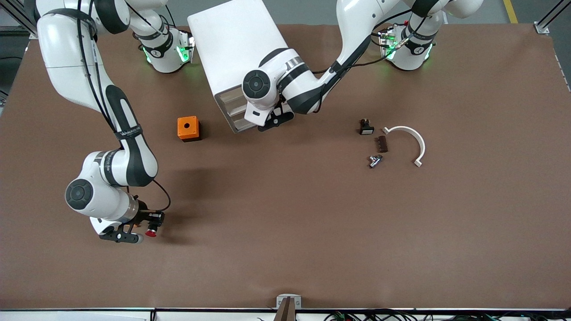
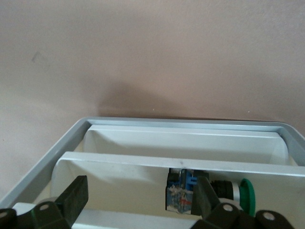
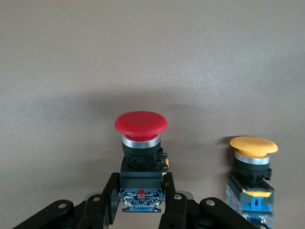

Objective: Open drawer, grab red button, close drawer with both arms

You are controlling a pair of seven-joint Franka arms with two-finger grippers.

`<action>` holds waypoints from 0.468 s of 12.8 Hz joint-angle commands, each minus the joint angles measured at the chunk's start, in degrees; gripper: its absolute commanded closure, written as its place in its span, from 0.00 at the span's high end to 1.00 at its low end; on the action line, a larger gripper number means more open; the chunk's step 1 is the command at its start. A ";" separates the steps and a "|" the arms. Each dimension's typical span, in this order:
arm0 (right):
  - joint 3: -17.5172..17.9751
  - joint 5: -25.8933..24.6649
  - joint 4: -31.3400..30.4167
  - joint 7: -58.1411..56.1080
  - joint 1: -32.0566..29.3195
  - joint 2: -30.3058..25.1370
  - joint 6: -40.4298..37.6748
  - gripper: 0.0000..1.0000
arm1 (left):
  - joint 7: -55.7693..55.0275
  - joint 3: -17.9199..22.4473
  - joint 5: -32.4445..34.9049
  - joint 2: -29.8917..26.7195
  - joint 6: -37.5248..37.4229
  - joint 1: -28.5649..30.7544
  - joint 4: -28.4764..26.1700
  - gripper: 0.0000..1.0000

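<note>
My right tool (image 1: 142,229), in the lower left of the front view low over the brown bench (image 1: 285,223), is pinching the red-capped button (image 1: 151,232) by its body. In the right wrist view the button (image 3: 141,157) stands cap-up between my fingers (image 3: 110,193), with a yellow-capped button (image 3: 252,176) just beside it. My left tool (image 1: 274,121), fingers spread, sits at the cream front of the white cabinet (image 1: 236,49) at upper centre, over the drawer (image 2: 190,143), which holds a green-capped button (image 2: 224,191).
</note>
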 commanded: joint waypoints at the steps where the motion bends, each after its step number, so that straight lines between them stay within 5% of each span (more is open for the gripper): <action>1: 1.04 -0.90 1.89 -0.50 -1.10 2.03 0.87 0.32 | -1.78 -0.20 -0.82 -1.08 -0.60 -0.21 -1.19 1.00; 3: 1.04 -0.81 1.98 -0.15 -1.10 2.21 0.87 0.55 | -1.87 0.41 -0.21 -1.52 -1.04 0.50 -1.01 1.00; 5: 1.13 -0.63 2.77 -0.58 -1.19 1.51 0.87 1.00 | -4.93 2.34 0.23 -1.87 -1.04 2.33 -0.14 1.00; 6: 1.13 -0.46 2.77 -1.54 -1.71 0.99 0.87 1.00 | -5.99 3.65 0.76 -1.96 -1.04 3.39 0.57 1.00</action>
